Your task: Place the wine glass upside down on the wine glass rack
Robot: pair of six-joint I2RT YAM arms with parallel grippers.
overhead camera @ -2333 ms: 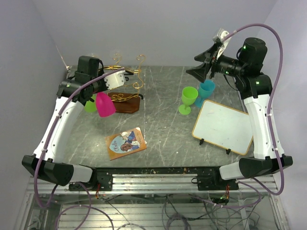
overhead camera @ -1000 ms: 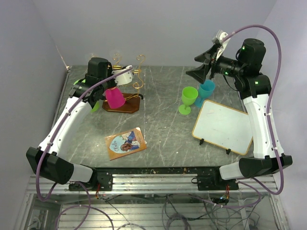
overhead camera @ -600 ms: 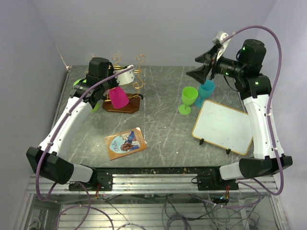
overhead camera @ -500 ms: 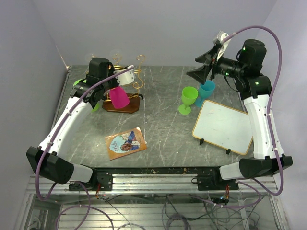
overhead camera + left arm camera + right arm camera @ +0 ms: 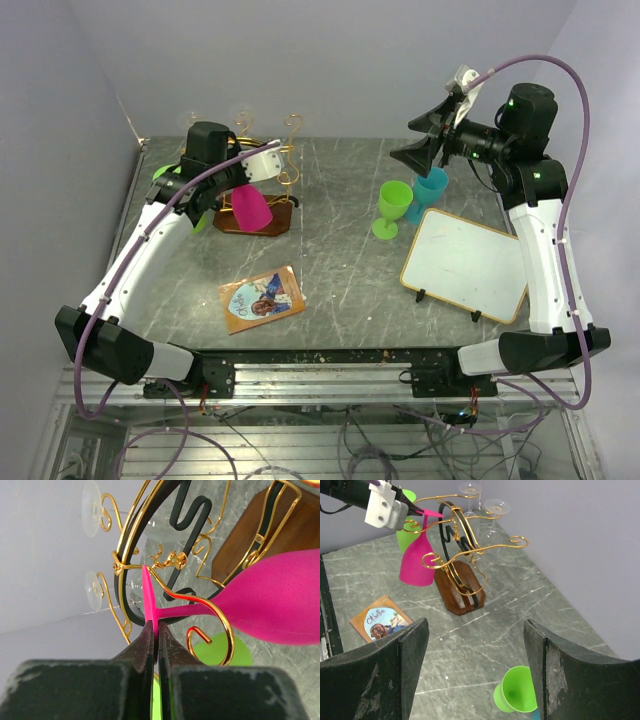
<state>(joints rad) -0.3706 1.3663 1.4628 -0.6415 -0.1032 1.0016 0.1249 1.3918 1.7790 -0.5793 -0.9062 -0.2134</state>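
My left gripper (image 5: 272,149) is shut on the thin foot (image 5: 148,592) of a pink wine glass (image 5: 250,208), holding it upside down with the bowl hanging low. The gold wire rack (image 5: 290,150) stands on its brown base (image 5: 270,222) at the back left. In the left wrist view the pink stem (image 5: 185,611) crosses a curled gold arm (image 5: 226,622) of the rack, just past my shut gripper (image 5: 155,627). The right wrist view shows the pink glass (image 5: 417,562) at the rack's (image 5: 465,550) near-left arms. My right gripper (image 5: 425,140) is open and empty, raised at the back right.
A green glass (image 5: 406,535) hangs behind the pink one. A green goblet (image 5: 392,205) and a teal goblet (image 5: 430,188) stand upright at the right, next to a whiteboard (image 5: 465,262). A picture card (image 5: 262,297) lies in front. Clear glasses (image 5: 494,506) hang from the rack's back arms.
My left gripper has carried the pink glass to the right, from beside the rack's left end to its front arms. The right arm has barely moved.
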